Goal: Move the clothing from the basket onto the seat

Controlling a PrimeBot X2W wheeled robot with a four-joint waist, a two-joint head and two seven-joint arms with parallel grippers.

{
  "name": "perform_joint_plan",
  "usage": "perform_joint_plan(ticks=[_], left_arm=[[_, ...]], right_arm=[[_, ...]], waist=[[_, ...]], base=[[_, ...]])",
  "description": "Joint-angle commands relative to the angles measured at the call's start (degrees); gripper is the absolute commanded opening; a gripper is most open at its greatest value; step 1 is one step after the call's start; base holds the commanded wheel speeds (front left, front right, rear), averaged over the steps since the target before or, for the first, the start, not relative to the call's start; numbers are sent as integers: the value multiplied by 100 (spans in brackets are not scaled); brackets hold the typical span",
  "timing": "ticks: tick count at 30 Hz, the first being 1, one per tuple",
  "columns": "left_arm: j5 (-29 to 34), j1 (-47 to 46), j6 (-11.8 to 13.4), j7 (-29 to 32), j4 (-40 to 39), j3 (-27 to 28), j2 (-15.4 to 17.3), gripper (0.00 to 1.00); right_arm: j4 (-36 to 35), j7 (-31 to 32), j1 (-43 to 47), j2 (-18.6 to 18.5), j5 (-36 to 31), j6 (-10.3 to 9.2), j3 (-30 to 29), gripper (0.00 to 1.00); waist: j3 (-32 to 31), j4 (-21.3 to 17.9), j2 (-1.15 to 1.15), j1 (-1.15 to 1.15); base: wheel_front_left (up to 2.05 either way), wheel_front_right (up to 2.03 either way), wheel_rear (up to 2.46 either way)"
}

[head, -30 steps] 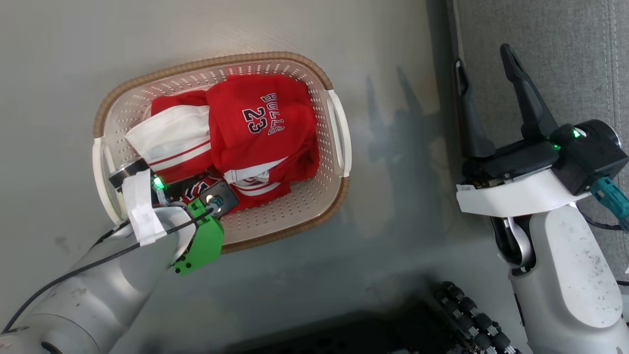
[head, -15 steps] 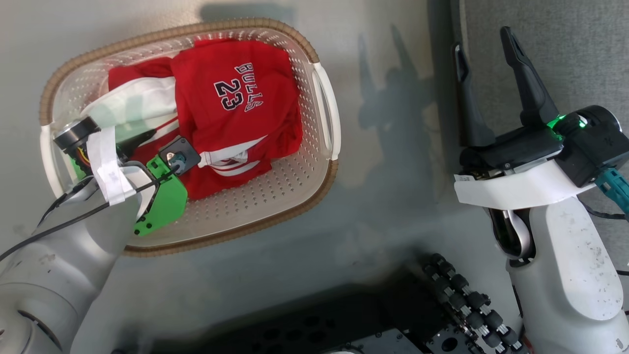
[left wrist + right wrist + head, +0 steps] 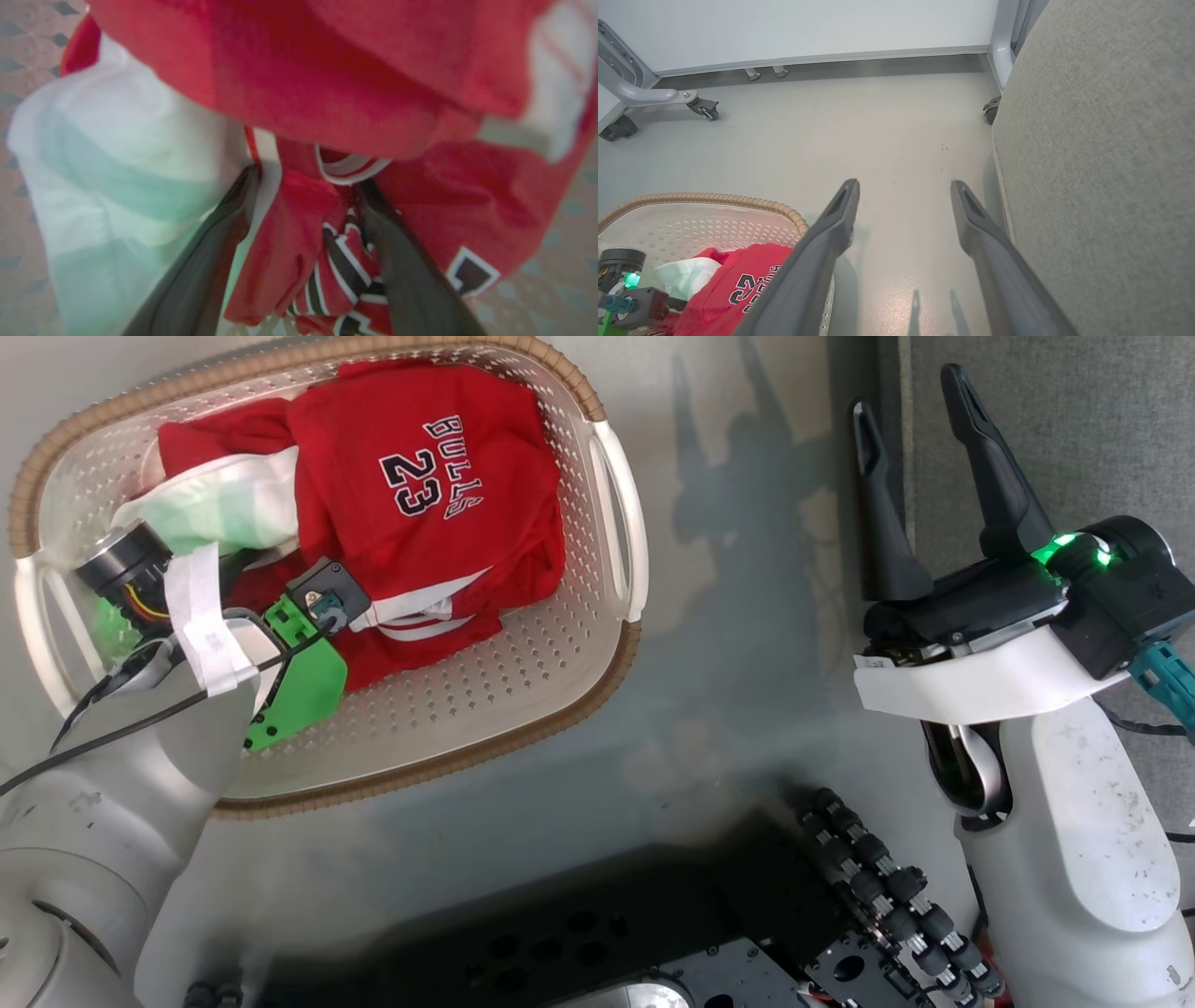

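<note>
Grey floor [image 3: 747, 709]; left hand [image 3: 307, 179] straddles clothing [image 3: 289, 242].

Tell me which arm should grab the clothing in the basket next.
Left. The left gripper is open, down in the basket, its fingers straddling a red fold of the clothing. The right gripper hangs open over the floor at the seat edge, apart from the basket.

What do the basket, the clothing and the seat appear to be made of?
The basket: probably matte cream plastic, with moulded rows of holes; its brown rim looks woven, perhaps moulded too.
The clothing: soft red fabric, folding loosely.
The seat: grey woven upholstery with a fine matte grain.
</note>
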Motion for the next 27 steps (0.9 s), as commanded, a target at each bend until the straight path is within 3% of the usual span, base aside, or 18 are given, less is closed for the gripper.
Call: perform_joint_plan(ticks=[1, 2, 3, 4, 5, 17, 27], left_arm=[[13, -30, -40, 92, 55, 4, 24, 95], [25, -34, -56, 108, 63, 3, 30, 60], [41, -41, -65, 109, 72, 5, 44, 37], [67, -48, -73, 95, 77, 3, 52, 6], [68, -51, -77, 78, 81, 3, 57, 0], [-183, 233, -87, -90, 103, 48, -76, 0], [-329, 838, 12, -590, 102, 74, -351, 0]], right_arm=[[4, -25, -61, -10, 35, -2, 9, 100], [6, -25, -63, -10, 43, -2, 15, 100], [5, -25, -70, -10, 55, -2, 24, 100], [4, -25, -79, -10, 60, -2, 30, 100], [7, -25, -88, -10, 68, -2, 37, 100], [185, -25, -23, -10, 145, -2, 5, 100], [427, -25, 340, -14, 36, -2, 72, 100]], waist=[[46, -29, 0, 0], [59, -37, 0, 0], [77, -50, 0, 0], [89, -60, 0, 0], [101, -70, 0, 0], [-366, 0, 0, 0], [-1571, 186, 0, 0]], base=[[0, 0, 0], [0, 0, 0], [0, 0, 0], [0, 0, 0], [0, 0, 0], [0, 0, 0], [0, 0, 0]])
